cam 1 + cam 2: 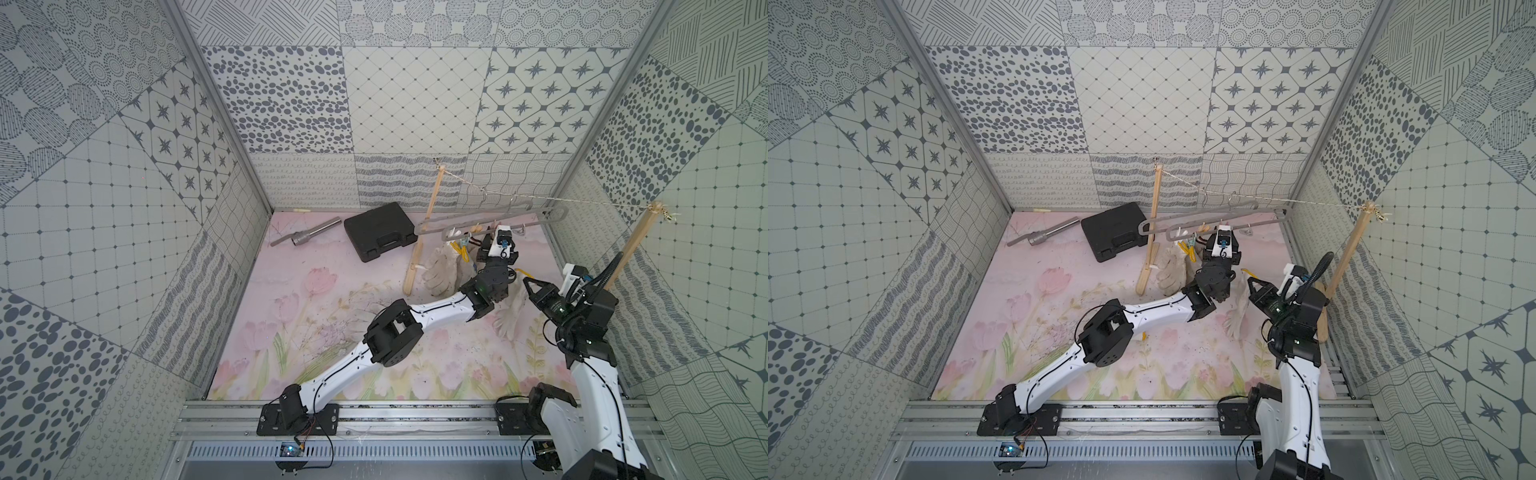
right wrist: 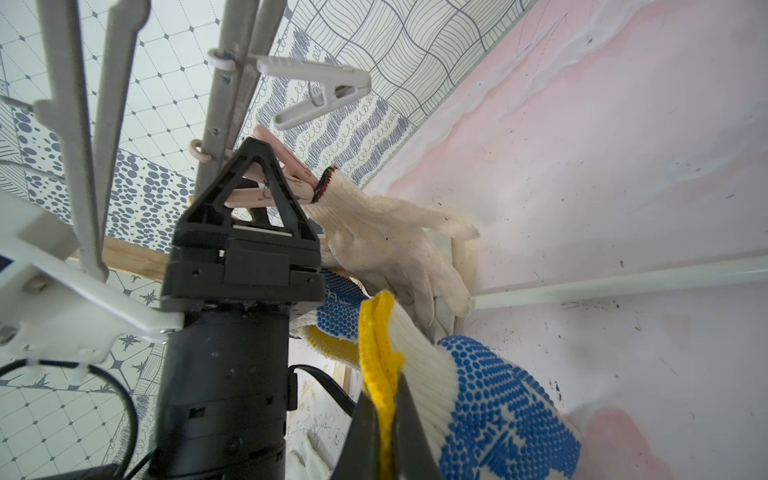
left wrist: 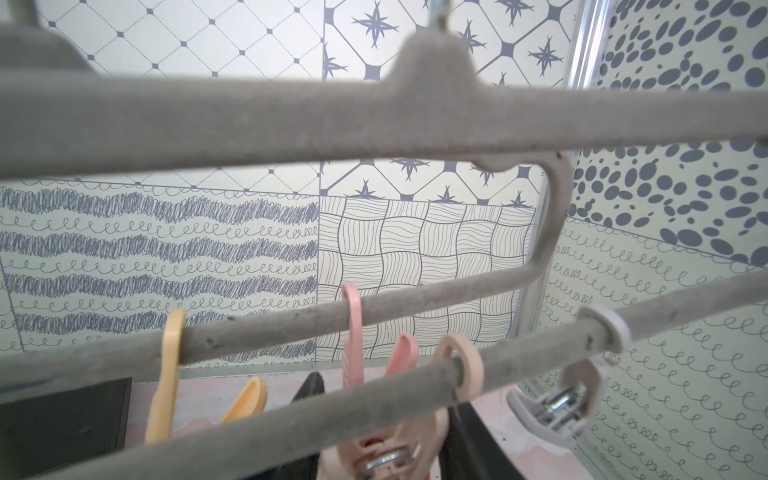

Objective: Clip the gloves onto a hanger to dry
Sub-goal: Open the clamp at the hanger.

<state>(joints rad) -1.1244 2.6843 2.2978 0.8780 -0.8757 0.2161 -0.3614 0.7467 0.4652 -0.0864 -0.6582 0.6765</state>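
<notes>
The grey hanger [image 1: 498,217] [image 1: 1225,216] [image 3: 374,124] hangs by its hook from a string, with pastel pegs on its bars. My left gripper [image 1: 493,232] [image 3: 384,401] [image 2: 253,187] reaches up to it, its fingers pressed on either side of a pink peg [image 2: 291,183] [image 3: 386,449]. That peg bites the dark-edged cuff of a cream glove [image 2: 386,237]. More gloves [image 1: 440,270] [image 1: 1173,270] hang clipped beside it. My right gripper [image 1: 528,283] [image 2: 386,415] is shut on the yellow cuff of a blue-dotted glove [image 2: 490,395] [image 1: 511,311], which dangles below it.
Two wooden posts [image 1: 428,224] [image 1: 631,245] carry the string [image 1: 540,198]. A black case [image 1: 378,232] and a metal tube [image 1: 307,235] lie at the back of the floor. A white peg [image 2: 324,95] and a yellow peg [image 3: 166,374] hang free.
</notes>
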